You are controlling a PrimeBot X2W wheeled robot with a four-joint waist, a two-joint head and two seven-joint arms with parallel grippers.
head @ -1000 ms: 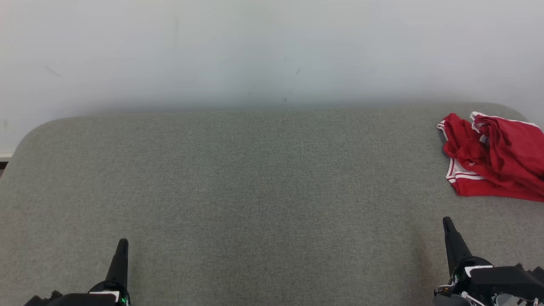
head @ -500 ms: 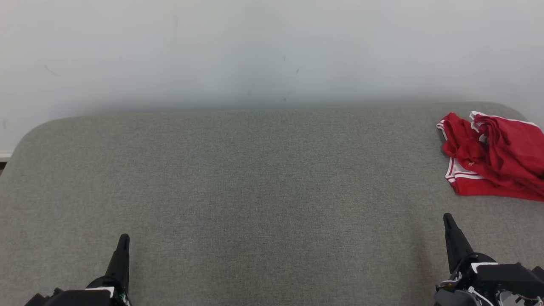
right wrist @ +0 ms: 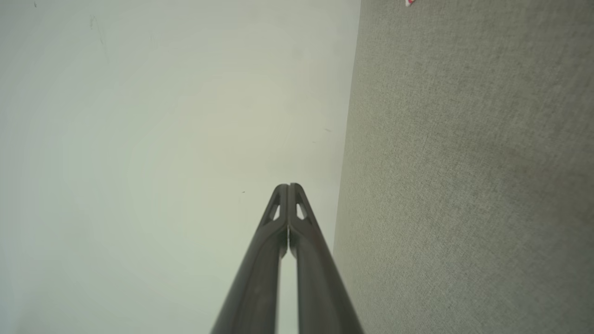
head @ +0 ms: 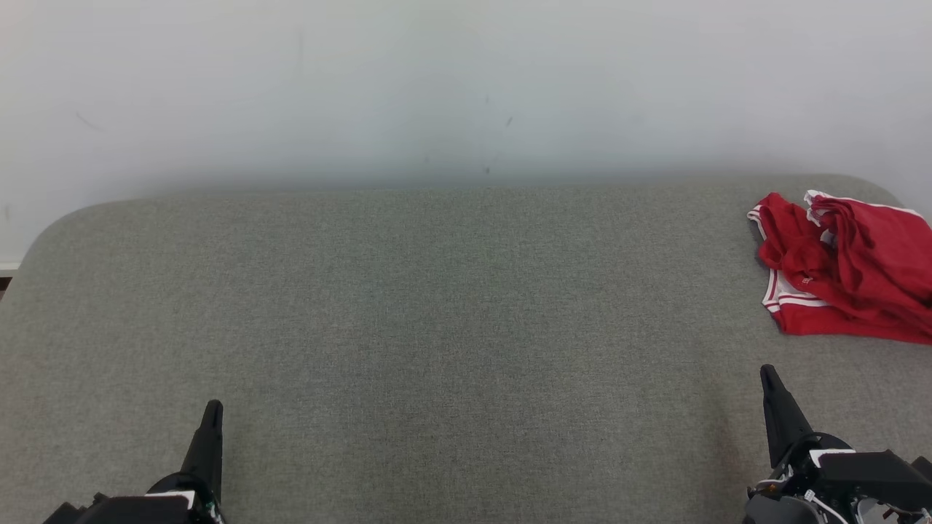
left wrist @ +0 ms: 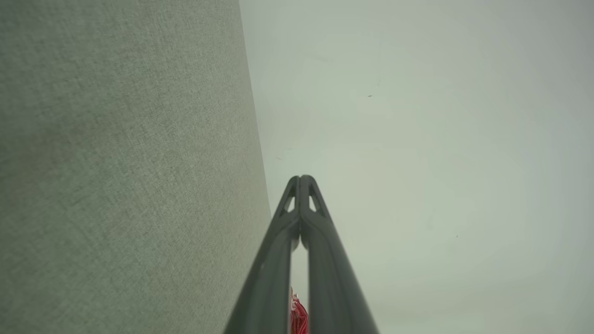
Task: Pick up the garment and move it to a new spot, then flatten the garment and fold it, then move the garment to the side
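The crumpled red garment (head: pixel 852 280) lies at the far right of the grey surface (head: pixel 437 313). It sits beyond the right gripper (head: pixel 766 372) and clear of it. That gripper's fingers are pressed together, empty. The left gripper (head: pixel 212 407), well apart from the garment, is likewise closed on nothing.

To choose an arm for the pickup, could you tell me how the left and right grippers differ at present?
The right gripper sits close to the crumpled red garment; the left gripper is far across the grey fabric surface. The right one's tip leans left, the left one's slightly right. Both are shut and empty.
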